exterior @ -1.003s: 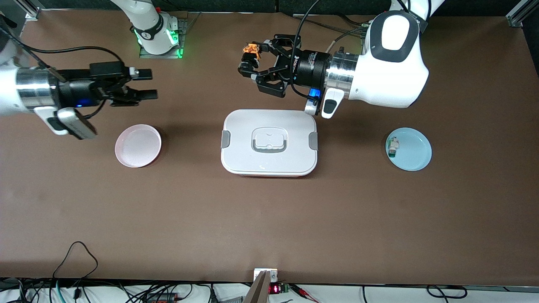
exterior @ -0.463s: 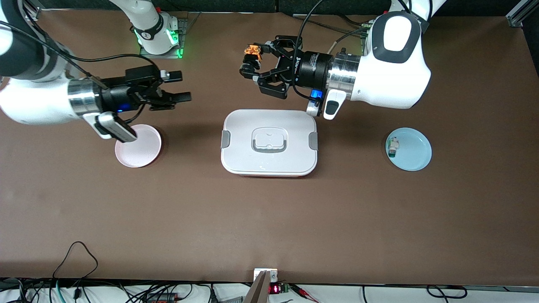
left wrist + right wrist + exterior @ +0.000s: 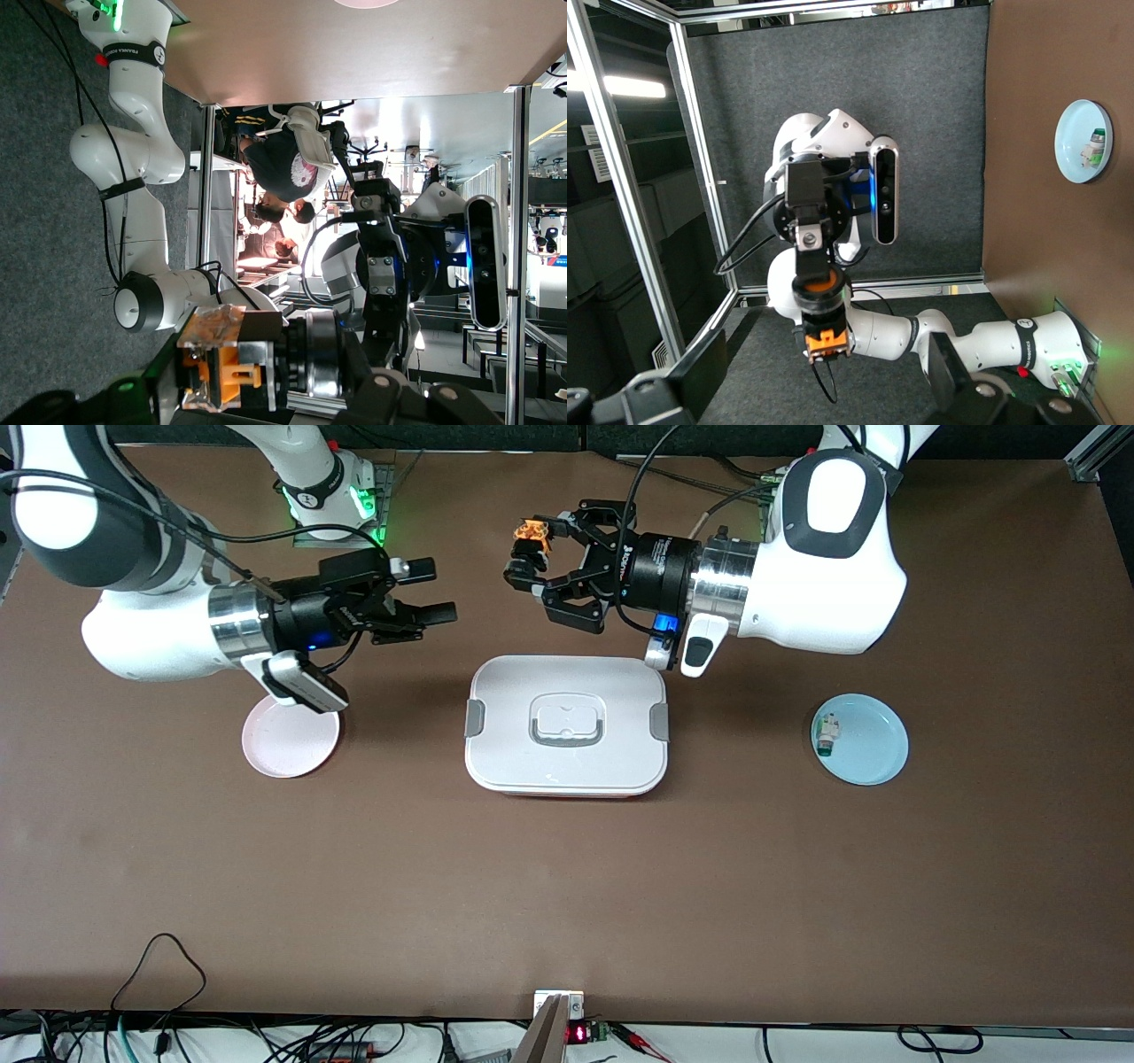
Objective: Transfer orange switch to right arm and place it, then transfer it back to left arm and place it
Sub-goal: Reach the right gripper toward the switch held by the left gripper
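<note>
**Above the table: switch held aloft beside the box**

At the right arm's end of the brown table [image 3: 567,886], a pale pink round plate [image 3: 285,748] lies partly under the white right arm [image 3: 151,633]. This arm reaches toward the middle, and its black two-finger right gripper [image 3: 434,591] hangs in the air with fingers spread wide and nothing between them, pointing at the other gripper.

In the middle sits the large white rounded-rectangular box [image 3: 567,726] with grey side clips and a grey-rimmed handle recess, its lid on. Over the bare table, farther from the front camera than the box, the black left gripper [image 3: 524,558] pinches the tiny black push-button switch with the orange cap [image 3: 531,533] at its fingertips; the white left arm [image 3: 797,576] carries it.

Toward the left arm's end lies a light blue round plate [image 3: 873,744] holding a small white-and-green component [image 3: 827,735].
</note>
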`<move>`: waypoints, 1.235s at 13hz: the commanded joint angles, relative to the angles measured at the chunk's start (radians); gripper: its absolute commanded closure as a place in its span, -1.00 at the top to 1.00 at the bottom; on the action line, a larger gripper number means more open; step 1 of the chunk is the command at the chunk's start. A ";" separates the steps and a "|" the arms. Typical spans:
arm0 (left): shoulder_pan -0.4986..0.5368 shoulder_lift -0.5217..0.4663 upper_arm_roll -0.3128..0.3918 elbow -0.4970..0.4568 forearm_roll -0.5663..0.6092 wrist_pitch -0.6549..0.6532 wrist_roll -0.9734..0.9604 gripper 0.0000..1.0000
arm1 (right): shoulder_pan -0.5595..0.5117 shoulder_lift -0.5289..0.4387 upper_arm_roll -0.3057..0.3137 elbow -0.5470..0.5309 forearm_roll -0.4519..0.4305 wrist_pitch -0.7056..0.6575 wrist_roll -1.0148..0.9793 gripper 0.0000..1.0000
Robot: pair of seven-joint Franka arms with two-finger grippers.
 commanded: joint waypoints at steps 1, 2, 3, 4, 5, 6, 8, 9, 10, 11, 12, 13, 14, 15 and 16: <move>0.000 0.014 -0.003 0.026 -0.021 -0.001 -0.017 -0.87 | 0.054 -0.050 0.000 -0.043 0.026 0.099 -0.012 1.00; 0.000 0.014 -0.003 0.026 -0.021 -0.001 -0.017 -0.87 | 0.077 -0.059 0.000 -0.043 0.040 0.128 -0.006 0.99; 0.000 0.014 -0.003 0.026 -0.021 -0.001 -0.017 -0.87 | 0.091 -0.064 0.012 -0.061 0.105 0.150 -0.004 0.99; 0.000 0.014 -0.003 0.026 -0.021 -0.001 -0.017 -0.87 | 0.091 -0.069 0.038 -0.077 0.174 0.167 -0.007 0.99; 0.000 0.014 -0.003 0.026 -0.021 -0.001 -0.017 -0.87 | 0.091 -0.073 0.064 -0.078 0.199 0.193 -0.012 0.99; 0.000 0.014 -0.003 0.026 -0.021 -0.001 -0.017 -0.87 | 0.093 -0.079 0.081 -0.078 0.203 0.231 -0.013 0.99; 0.000 0.014 -0.003 0.026 -0.021 -0.001 -0.017 -0.87 | 0.093 -0.084 0.107 -0.078 0.204 0.265 -0.015 0.99; 0.000 0.014 -0.003 0.026 -0.021 -0.001 -0.017 -0.87 | 0.093 -0.087 0.111 -0.081 0.204 0.266 -0.015 0.99; 0.000 0.014 -0.003 0.026 -0.021 -0.002 -0.017 -0.87 | 0.093 -0.095 0.111 -0.095 0.204 0.267 -0.015 0.98; 0.000 0.014 -0.003 0.026 -0.021 -0.002 -0.017 -0.87 | 0.091 -0.110 0.111 -0.112 0.204 0.265 -0.017 0.98; 0.000 0.014 -0.003 0.026 -0.021 -0.001 -0.017 -0.87 | 0.090 -0.124 0.111 -0.130 0.204 0.263 -0.018 0.97; 0.000 0.014 -0.003 0.026 -0.021 -0.002 -0.017 -0.87 | 0.090 -0.134 0.111 -0.149 0.204 0.263 -0.018 0.96; 0.000 0.014 -0.003 0.026 -0.021 -0.002 -0.019 -0.87 | 0.088 -0.144 0.111 -0.159 0.204 0.263 -0.018 0.96; 0.000 0.015 -0.003 0.026 -0.021 -0.002 -0.022 -0.87 | 0.088 -0.147 0.111 -0.166 0.204 0.260 -0.018 0.96; 0.000 0.015 -0.003 0.027 -0.021 -0.002 -0.022 -0.87 | 0.088 -0.147 0.111 -0.166 0.204 0.263 -0.018 0.94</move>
